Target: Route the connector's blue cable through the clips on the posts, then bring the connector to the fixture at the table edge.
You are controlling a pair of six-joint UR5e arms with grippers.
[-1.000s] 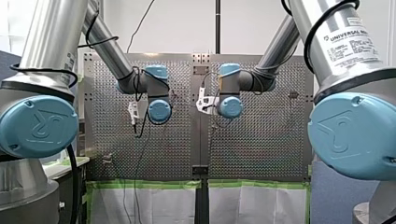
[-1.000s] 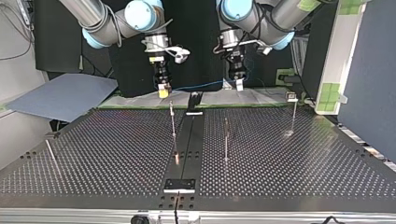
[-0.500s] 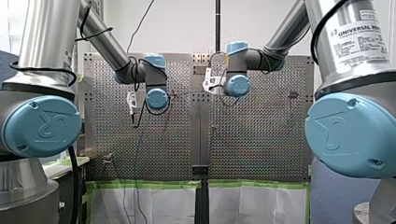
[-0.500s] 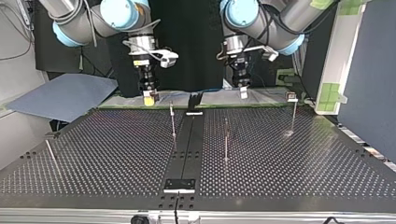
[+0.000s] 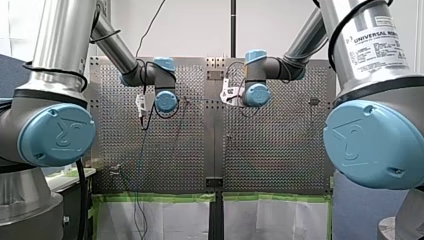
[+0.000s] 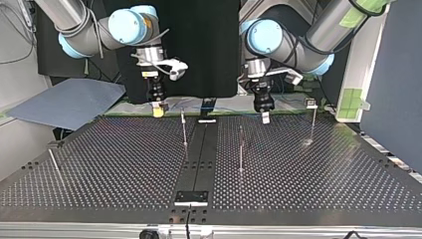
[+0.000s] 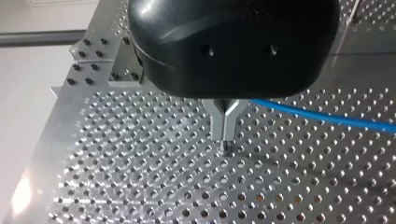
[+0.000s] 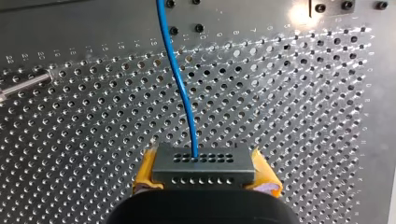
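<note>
In the right wrist view my right gripper (image 8: 204,171) is shut with its yellow pads on the grey connector (image 8: 203,163). The blue cable (image 8: 180,79) runs from the connector out over the perforated table. My left gripper (image 7: 224,135) has its metal fingers shut just above the table, and the blue cable (image 7: 327,119) leaves them sideways. In the top view my right gripper (image 6: 158,110) hangs at the far edge left of the centre rail. My left gripper (image 6: 265,117) hangs right of it. Thin posts (image 6: 184,128) (image 6: 241,149) (image 6: 312,122) stand between and beside them.
A black centre rail (image 6: 199,149) runs down the table to a plate fixture (image 6: 191,197) at the near edge in the top view. Another post (image 6: 53,163) leans at that view's left. A grey board (image 6: 69,102) lies off the table's far left corner.
In the top view my right gripper has moved left and lower with the connector. My left gripper has moved right and down toward the table, so the two stand further apart.
</note>
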